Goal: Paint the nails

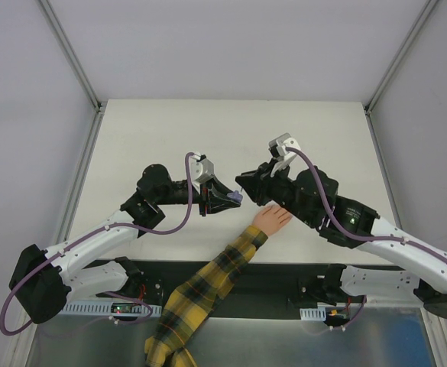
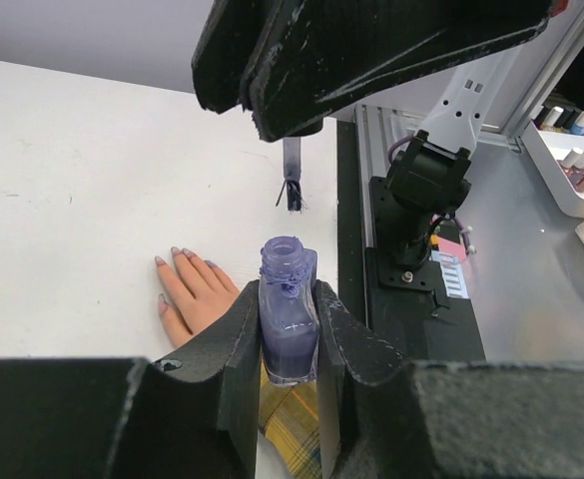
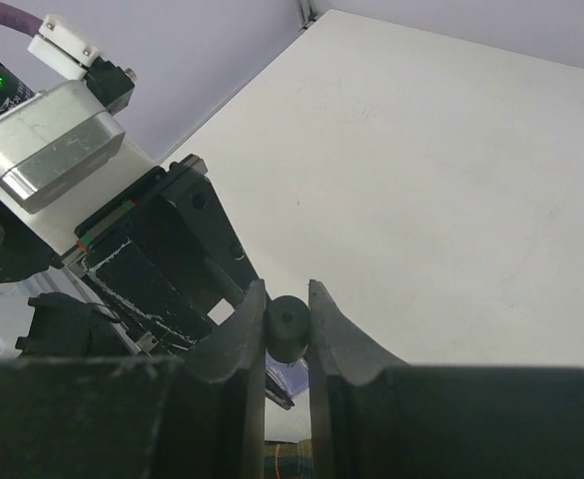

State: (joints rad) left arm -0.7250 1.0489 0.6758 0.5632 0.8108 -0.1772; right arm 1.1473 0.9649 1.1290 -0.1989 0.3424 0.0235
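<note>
Right, starting at the left: my left gripper [image 2: 288,301] is clamped on the purple nail polish bottle [image 2: 290,344], one finger on each flat side, holding it upright with its neck uncapped. In the top view that claw sits just left of the table's [image 1: 231,130] middle. At 12 o'clock from the bottle's neck, in the left wrist view, the brush [image 2: 293,190] hangs bristles down, with a gap showing between it and the neck. The brush stem comes out of the dark cap [image 3: 288,327], and my right gripper [image 3: 287,299] is closed tight on that cap.

The doll-like hand [image 1: 273,219] lies palm down on the table at about 5 o'clock from the bottle, partly under the right arm, its yellow-and-black plaid sleeve [image 1: 208,290] running off toward 7 o'clock. The nails [image 2: 176,252] point away from me; from the left wrist they sit at 9 o'clock of the bottle, apart from the brush.

Far right, at 2 o'clock in that view, a white rack [image 2: 556,175] holds more small bottles.
</note>
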